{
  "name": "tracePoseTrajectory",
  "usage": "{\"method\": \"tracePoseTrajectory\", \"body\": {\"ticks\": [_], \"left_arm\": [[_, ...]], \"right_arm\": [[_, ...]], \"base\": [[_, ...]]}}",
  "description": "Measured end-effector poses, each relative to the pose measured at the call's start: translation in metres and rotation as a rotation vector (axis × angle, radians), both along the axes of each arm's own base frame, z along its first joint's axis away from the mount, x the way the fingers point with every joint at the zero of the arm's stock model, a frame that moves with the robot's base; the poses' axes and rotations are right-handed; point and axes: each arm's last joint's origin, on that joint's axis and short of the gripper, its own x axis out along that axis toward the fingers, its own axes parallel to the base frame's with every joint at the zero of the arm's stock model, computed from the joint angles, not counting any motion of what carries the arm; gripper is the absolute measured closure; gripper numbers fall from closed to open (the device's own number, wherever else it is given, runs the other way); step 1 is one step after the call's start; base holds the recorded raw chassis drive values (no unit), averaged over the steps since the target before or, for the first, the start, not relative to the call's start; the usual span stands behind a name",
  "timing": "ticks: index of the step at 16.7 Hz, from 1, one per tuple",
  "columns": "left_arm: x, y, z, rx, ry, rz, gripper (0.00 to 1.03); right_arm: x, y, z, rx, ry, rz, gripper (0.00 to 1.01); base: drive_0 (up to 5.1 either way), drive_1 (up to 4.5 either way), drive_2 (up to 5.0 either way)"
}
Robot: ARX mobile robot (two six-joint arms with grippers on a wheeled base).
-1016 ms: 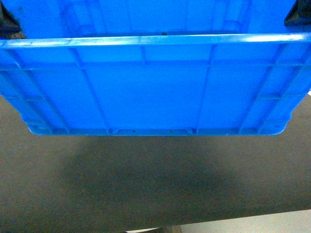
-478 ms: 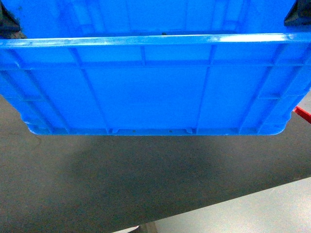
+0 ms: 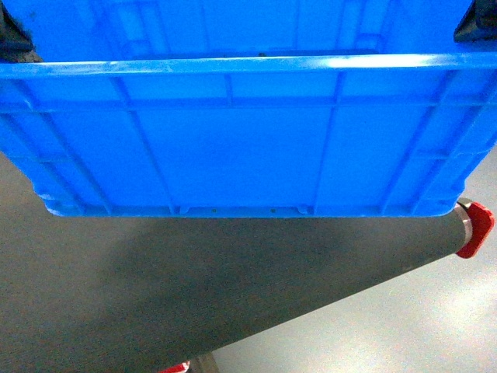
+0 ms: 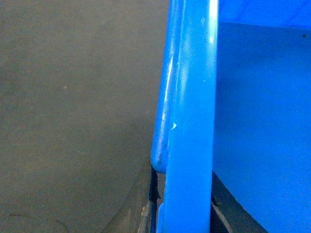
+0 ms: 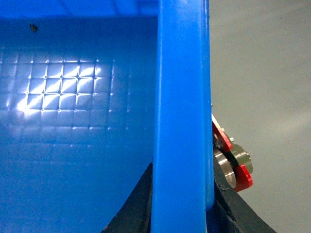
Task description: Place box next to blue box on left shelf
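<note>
Rigid, bulky, rib-walled box [image 3: 248,132] fills upper frame; likely light, empty. Pinched at side rims by left gripper [image 4: 182,213] and right gripper [image 5: 180,213].

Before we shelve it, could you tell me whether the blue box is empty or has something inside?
Apparently empty: the right wrist view shows the box floor's bare grid pattern, apart from one tiny dark speck. The rest of the floor is out of view.

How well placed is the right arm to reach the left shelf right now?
Probably not yet. The right gripper straddles the large bright-blue plastic crate's rim, and no roller rack shows; only a dark belt with a red end cap.
</note>
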Motion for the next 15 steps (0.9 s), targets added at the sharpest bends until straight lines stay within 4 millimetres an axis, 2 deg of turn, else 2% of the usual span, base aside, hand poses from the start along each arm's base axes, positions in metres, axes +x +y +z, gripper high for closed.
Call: {"method": "tracePoseTrajectory", "body": {"ticks": [15], "left_arm": [[0.0, 0.0, 0.0, -0.001, 0.0, 0.001, 0.89]], "right_arm": [[0.0, 0.0, 0.0, 0.0, 0.0, 0.0, 0.79]], "base": [[-1.6, -1.58, -1.6]]}}
